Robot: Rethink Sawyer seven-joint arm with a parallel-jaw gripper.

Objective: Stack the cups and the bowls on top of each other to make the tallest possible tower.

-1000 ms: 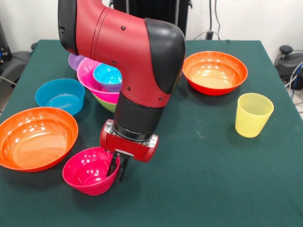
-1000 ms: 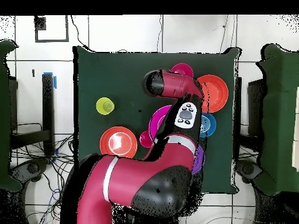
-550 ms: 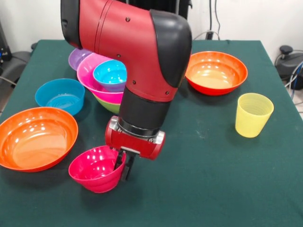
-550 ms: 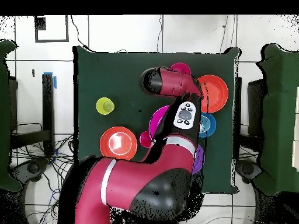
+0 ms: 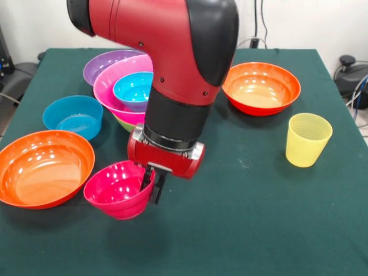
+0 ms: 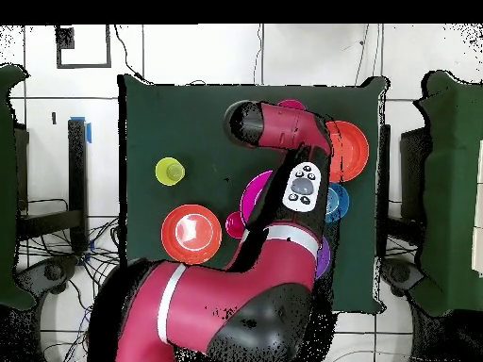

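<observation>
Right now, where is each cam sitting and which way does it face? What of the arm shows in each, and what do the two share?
Front view: across the table, angled down at the arm's outer links; gripper shut on the red-pink bowl.
Overhead view: above the table, straight down; arm spans base to wrist and hides its gripper.
Shared: yellow cup, orange bowls, pink bowl stack.

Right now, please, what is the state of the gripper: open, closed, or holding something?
Gripper: closed on the rim of the small red-pink bowl, one of the fingers outside the wall; the bowl hangs tilted.
</observation>
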